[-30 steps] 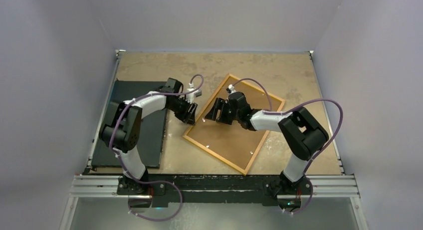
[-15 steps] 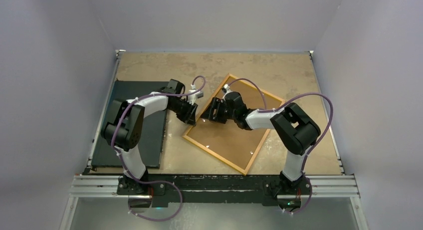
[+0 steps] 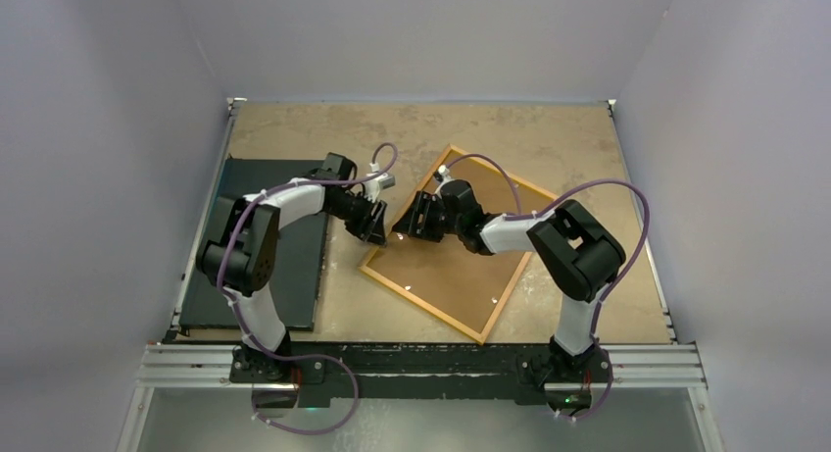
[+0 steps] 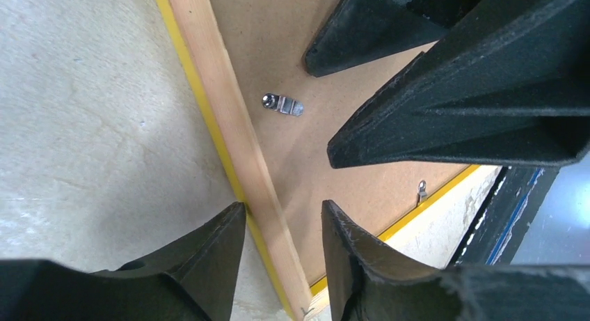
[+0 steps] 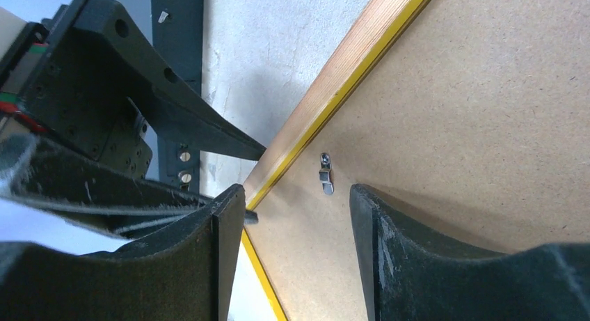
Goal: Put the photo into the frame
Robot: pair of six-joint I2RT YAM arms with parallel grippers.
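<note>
The frame [image 3: 421, 304] lies face down and slanted on the table, its brown backing board [image 3: 461, 266] up. The photo is out of view. My left gripper [image 3: 377, 232] is open and straddles the frame's left wooden rail [image 4: 229, 126], one finger outside it and one over the board [image 4: 278, 42]. My right gripper [image 3: 406, 226] is open just above the board [image 5: 487, 112], close to a small metal clip [image 5: 325, 173] by the yellow-edged rail [image 5: 348, 60]. The same clip shows in the left wrist view [image 4: 282, 104]. The two grippers are nearly tip to tip.
A black flat board [image 3: 299, 285] lies on the table left of the frame, partly under my left arm. More small clips sit along the frame's edges [image 3: 492, 299]. Grey walls close in the table on three sides.
My right gripper has moved left across the backing board toward the frame's left rail and my left gripper. The left gripper has shifted only slightly. The frame has not moved.
</note>
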